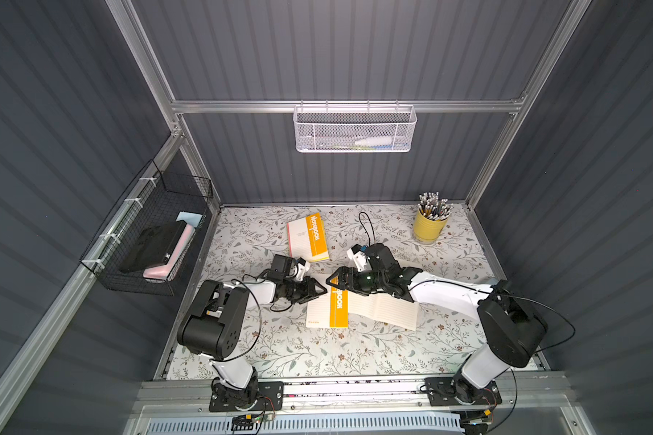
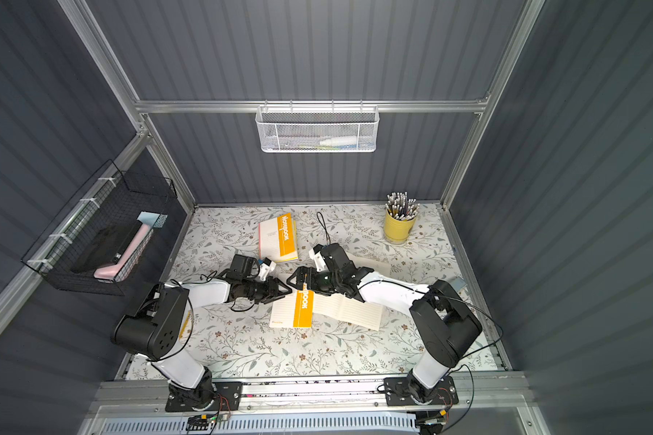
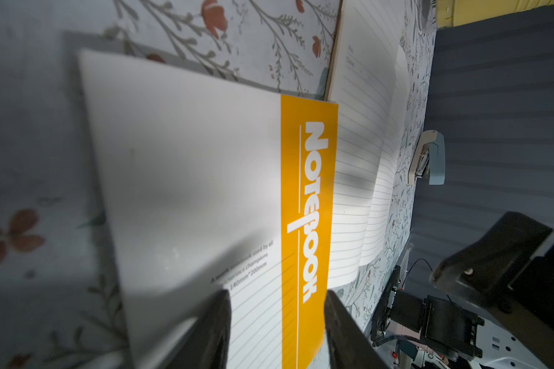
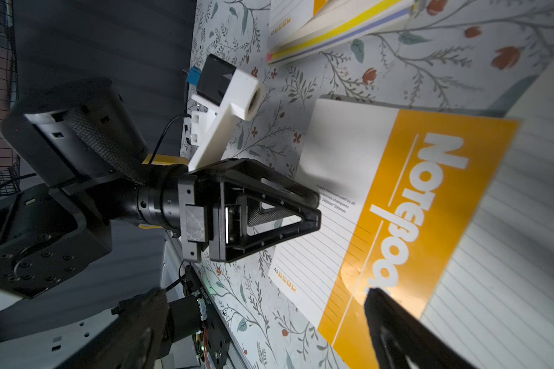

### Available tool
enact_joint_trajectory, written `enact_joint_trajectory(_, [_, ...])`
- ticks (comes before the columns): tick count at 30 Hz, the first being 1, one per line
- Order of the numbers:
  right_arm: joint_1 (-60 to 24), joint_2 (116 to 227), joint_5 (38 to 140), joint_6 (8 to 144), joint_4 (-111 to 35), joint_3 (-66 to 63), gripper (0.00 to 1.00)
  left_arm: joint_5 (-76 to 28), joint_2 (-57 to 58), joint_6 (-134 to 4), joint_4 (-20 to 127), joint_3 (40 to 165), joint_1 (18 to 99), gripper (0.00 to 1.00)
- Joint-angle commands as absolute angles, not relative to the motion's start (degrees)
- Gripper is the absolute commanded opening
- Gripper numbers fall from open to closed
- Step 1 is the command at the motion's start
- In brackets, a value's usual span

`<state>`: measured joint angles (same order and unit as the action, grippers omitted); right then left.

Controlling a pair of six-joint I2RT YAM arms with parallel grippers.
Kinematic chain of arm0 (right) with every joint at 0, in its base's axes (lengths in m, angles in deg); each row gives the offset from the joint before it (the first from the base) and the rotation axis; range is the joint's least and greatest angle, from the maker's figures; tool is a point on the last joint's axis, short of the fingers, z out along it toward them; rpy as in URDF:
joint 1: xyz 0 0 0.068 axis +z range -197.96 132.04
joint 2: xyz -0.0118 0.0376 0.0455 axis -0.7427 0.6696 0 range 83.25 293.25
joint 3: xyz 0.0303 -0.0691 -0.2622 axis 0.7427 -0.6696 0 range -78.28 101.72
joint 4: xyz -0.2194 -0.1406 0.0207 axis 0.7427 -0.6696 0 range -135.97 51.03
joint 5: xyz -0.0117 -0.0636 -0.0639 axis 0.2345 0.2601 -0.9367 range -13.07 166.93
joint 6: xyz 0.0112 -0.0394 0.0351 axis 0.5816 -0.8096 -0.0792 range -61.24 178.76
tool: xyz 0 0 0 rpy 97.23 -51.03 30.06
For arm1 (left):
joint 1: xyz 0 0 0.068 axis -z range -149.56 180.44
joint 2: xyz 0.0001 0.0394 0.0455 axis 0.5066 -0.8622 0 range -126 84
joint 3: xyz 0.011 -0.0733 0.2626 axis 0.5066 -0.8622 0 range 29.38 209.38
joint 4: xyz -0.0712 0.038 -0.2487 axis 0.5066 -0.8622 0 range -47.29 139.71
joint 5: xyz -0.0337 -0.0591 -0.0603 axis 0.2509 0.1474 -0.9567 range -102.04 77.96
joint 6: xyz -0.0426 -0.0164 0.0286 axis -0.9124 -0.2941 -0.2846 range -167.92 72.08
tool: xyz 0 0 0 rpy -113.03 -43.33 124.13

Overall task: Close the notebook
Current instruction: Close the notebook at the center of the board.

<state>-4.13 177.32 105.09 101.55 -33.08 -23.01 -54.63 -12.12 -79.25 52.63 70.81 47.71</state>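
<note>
The open notebook (image 1: 362, 310) (image 2: 328, 309) lies in the middle of the worktop (image 1: 317, 354), a little nearer than centre. Its cover (image 3: 205, 179), white with an orange band reading NOTEBOOK, faces up on the left. The lined pages (image 1: 389, 310) spread away to the right, gently arched. In the left wrist view a shadow shows under the cover's edge.

The left gripper (image 1: 319, 289) (image 2: 285, 290) reaches in from the left, with its tips over the far left part of the cover. Its two fingers (image 3: 211, 326) stand apart with the cover showing in the gap, so the jaws are partly open and clamp nothing.

The right gripper (image 1: 332, 281) (image 2: 293, 280) comes in from the right, above the pages, to the far end of the orange band. Both fingers show in the right wrist view, one tip at the band, and these jaws stand wide open.

A second notebook (image 1: 309, 237) lies closed just beyond, slightly to the left. At the far right corner a yellow cup (image 1: 428, 226) holds pencils (image 1: 434, 206). A white mesh basket (image 1: 355, 130) hangs on the back wall. A black wire basket (image 1: 187, 188) hangs on the left wall, with dark and pink things in it.
</note>
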Motion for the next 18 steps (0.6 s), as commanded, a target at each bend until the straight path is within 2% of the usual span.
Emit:
enact_joint_trajectory(1, [-4.1, 179.1, 106.9, 103.4, -29.6, -24.5, 0.99, -53.5, -12.3, -79.0, 51.3, 71.8, 48.2, 0.46])
enact_joint_trajectory(18, [-4.0, 186.2, 109.2, 106.4, -23.0, -28.9, 0.99, -51.2, -10.2, -77.2, 46.2, 73.4, 48.2, 0.46])
